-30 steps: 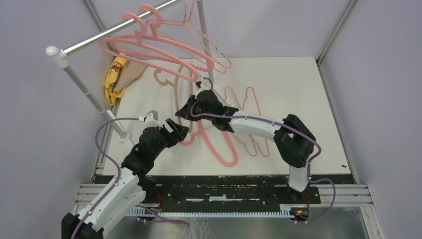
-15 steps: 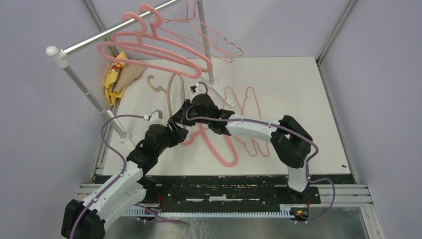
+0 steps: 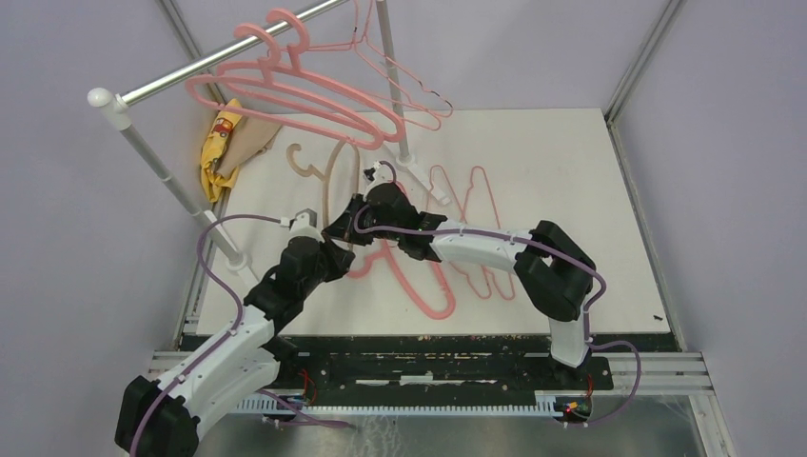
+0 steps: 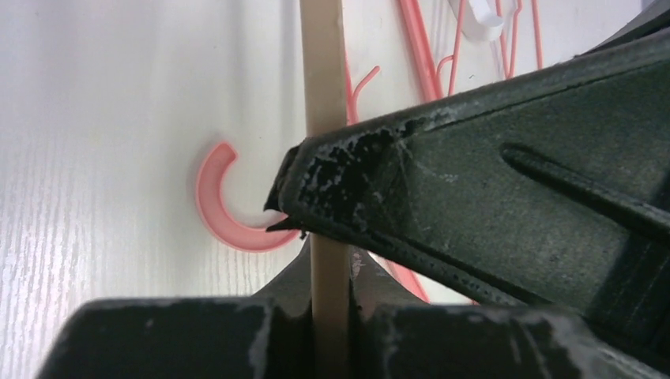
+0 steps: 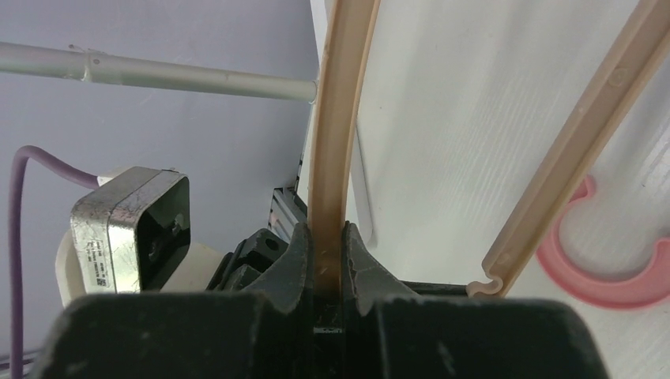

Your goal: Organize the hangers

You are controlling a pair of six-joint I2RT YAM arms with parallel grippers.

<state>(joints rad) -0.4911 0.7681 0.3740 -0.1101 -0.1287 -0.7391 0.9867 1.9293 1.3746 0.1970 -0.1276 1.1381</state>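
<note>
A beige hanger [image 3: 328, 181] stands tilted up off the white table, its hook [image 3: 301, 162] toward the back left. My right gripper [image 3: 346, 225] is shut on one of its arms [image 5: 340, 118]. My left gripper [image 3: 335, 249] is shut on the same beige bar [image 4: 322, 71] just beside it, with the right gripper's black body [image 4: 490, 205] crossing over. Thick pink hangers [image 3: 285, 90] and thin pink wire ones [image 3: 404, 81] hang on the rail. More pink hangers [image 3: 428, 281] and wire ones [image 3: 476, 205] lie on the table under my right arm.
The silver rail [image 3: 219, 59] runs across the back left on slanted posts [image 3: 171, 181] and an upright post [image 3: 395, 105] whose foot stands mid-table. A yellow and tan cloth [image 3: 224, 143] lies at the back left. A pink hook [image 4: 221, 213] lies on the table below the grippers.
My left gripper has moved in to the beige hanger and shut on it. The right gripper has carried the hanger a little toward the front. The hangers on the rail sway.
</note>
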